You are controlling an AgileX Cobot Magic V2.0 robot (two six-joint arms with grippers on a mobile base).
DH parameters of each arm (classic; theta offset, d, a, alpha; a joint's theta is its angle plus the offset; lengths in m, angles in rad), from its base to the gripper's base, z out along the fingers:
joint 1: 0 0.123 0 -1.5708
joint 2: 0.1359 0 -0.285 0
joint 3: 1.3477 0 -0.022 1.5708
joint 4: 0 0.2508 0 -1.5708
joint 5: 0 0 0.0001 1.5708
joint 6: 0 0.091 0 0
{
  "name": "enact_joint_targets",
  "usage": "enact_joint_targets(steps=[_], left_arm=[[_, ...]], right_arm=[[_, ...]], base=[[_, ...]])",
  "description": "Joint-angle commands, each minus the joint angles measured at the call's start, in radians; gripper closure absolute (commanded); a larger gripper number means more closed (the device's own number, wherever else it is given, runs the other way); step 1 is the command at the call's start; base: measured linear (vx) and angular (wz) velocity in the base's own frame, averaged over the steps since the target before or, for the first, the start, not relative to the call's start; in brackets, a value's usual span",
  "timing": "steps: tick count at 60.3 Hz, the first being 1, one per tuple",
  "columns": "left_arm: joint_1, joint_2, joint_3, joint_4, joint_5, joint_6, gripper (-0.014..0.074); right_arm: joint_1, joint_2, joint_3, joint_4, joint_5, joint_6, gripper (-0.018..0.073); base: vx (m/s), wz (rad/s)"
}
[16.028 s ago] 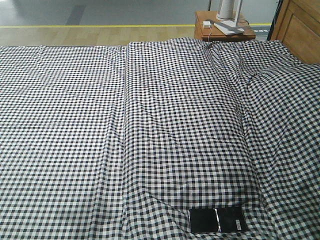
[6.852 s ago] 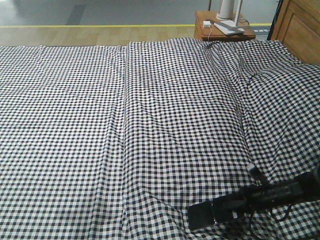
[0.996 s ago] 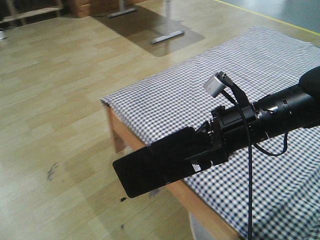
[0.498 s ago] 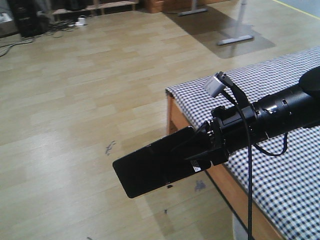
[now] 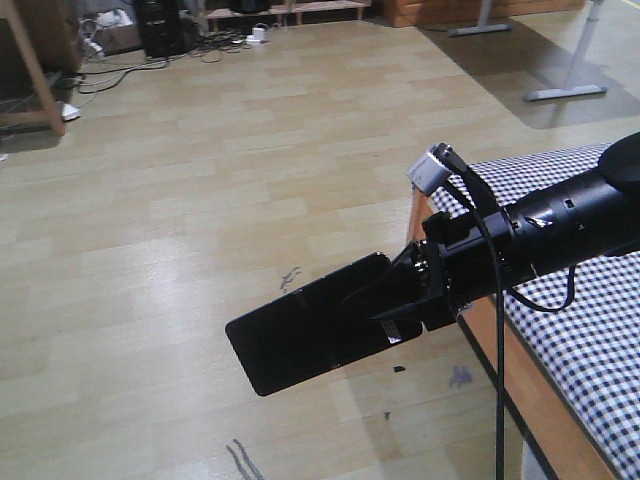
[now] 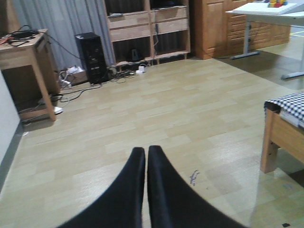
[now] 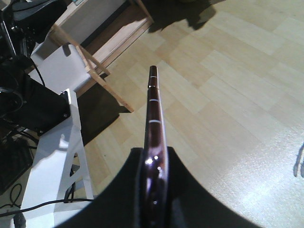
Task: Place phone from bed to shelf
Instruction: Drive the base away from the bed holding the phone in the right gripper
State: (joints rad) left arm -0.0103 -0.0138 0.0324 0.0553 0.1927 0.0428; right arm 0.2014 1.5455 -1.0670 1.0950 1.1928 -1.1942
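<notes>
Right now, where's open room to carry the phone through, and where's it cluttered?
Free: the wide bare floor between the bed and the shelf. Crowded: cables and a black box at the shelf's left end, beside the small table. The right claw holds the phone over open floor.

Even, fairly bright indoor light fills the front view. The pale floor [image 5: 150, 200] carries a soft sheen toward 9 o'clock, and a broad grey shadow spreads beneath the desk legs [image 5: 565, 93] at 1 o'clock. The phone [image 5: 310, 335] reads as a flat black shape with a small pale patch near the gripper's fingers.

The left wrist view is dimmer and cooler. The left gripper [image 6: 146, 154] is a soft, unfocused black mass at 6 o'clock, with floor glare at 4 o'clock.

The right wrist view is harsh in contrast. Small highlights glint along the phone's edge, the right gripper [image 7: 154, 156] blurs at 6 o'clock, and deep shadow sits at 10 o'clock.
</notes>
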Motion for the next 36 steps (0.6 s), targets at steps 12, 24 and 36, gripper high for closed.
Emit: enact_joint_targets(steps=[12, 24, 36], left_arm=[[-0.002, -0.010, -0.026, -0.005, -0.070, -0.004, 0.0596], [-0.002, -0.010, -0.026, -0.005, -0.070, -0.004, 0.0596], [-0.002, -0.010, -0.026, -0.005, -0.070, -0.004, 0.0596]], right_arm=[[-0.002, -0.043, -0.025, 0.087, 0.097, -0.005, 0.0561], [-0.002, -0.043, -0.025, 0.087, 0.097, -0.005, 0.0561], [-0.002, -0.043, -0.025, 0.087, 0.097, -0.005, 0.0561]], base=[[-0.06, 0.26], [-0.01, 0.16], [0.04, 0.08]])
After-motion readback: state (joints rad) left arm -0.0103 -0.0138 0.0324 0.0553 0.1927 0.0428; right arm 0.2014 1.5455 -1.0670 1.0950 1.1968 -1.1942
